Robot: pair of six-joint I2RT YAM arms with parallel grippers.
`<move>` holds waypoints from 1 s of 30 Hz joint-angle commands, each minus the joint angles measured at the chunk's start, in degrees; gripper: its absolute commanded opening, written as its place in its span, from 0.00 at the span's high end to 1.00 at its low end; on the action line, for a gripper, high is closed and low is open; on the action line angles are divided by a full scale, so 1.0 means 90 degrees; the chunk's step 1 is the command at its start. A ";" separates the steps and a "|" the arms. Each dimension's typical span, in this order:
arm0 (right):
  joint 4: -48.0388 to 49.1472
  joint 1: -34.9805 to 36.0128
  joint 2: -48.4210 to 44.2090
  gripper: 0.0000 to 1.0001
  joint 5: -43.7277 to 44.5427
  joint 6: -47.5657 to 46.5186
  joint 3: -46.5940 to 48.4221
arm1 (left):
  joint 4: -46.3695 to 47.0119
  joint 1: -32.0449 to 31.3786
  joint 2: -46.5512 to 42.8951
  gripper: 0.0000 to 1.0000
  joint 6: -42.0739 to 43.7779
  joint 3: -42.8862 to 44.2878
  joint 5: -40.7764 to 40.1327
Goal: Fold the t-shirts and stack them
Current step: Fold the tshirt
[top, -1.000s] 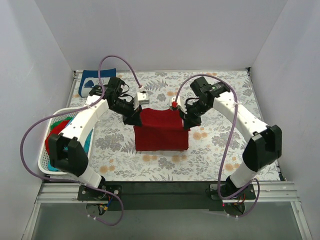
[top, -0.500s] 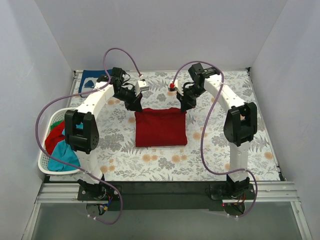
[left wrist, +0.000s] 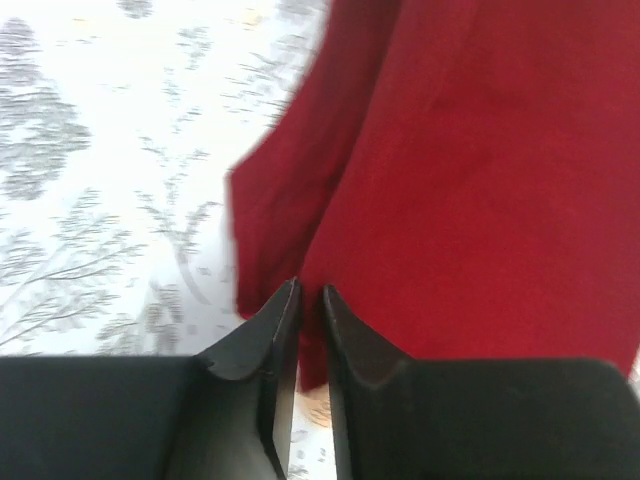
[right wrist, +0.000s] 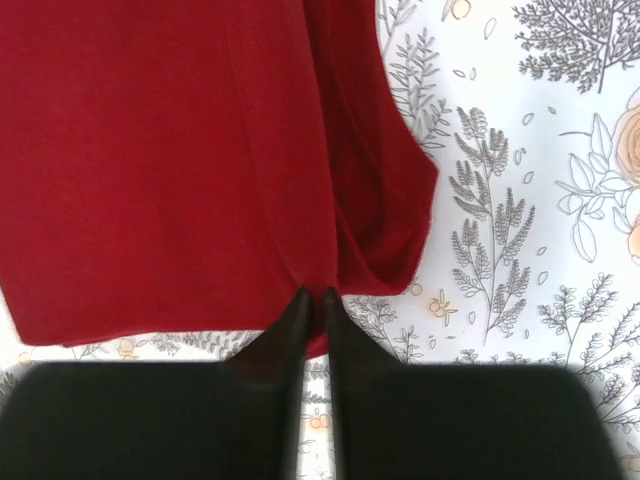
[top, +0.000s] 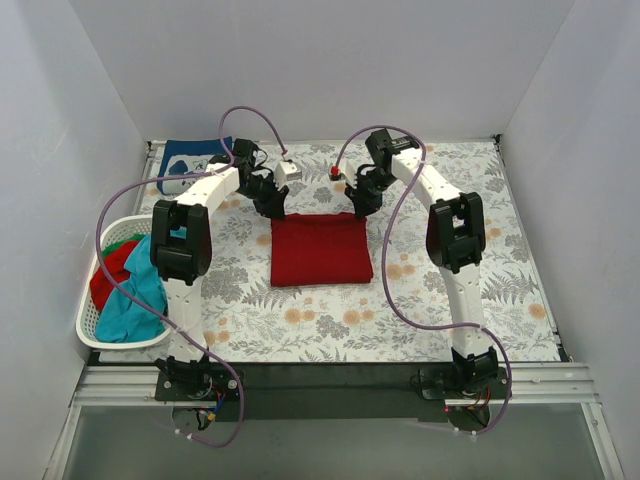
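A plain dark red t-shirt (top: 320,250) lies folded in a rectangle on the floral table cloth (top: 440,300) in the middle of the table. My left gripper (top: 274,210) is shut on its far left corner, and the cloth (left wrist: 470,180) is pinched between the jaws. My right gripper (top: 358,208) is shut on its far right corner, where the red cloth (right wrist: 180,160) hangs from the closed jaws. A navy blue t-shirt with white print (top: 190,160) lies at the far left corner. Red, teal and green t-shirts (top: 125,290) fill the basket.
A white plastic laundry basket (top: 88,335) stands at the left edge of the table. White walls close in the back and both sides. Both arms stretch far over the table, with purple cables looping above them.
Both grippers have carried the shirt's edge from near the middle to the far side, laying it over. The folded shirt now lies flatter and a little smaller.
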 commanded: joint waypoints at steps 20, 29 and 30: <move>0.0628 -0.0445 -0.1490 0.21 -0.1688 0.3006 -0.1433 | 0.2487 0.0287 -0.2057 0.56 -0.5939 -0.2456 0.0628; 0.0657 -0.0250 -0.1138 0.54 -0.1814 0.2566 -0.1471 | 0.1982 -0.0015 -0.1873 0.56 -0.4885 -0.2349 0.0989; 0.0657 -0.0211 -0.1148 0.58 -0.1805 0.2449 -0.1743 | 0.1961 -0.0025 -0.1766 0.56 -0.4846 -0.2369 0.0970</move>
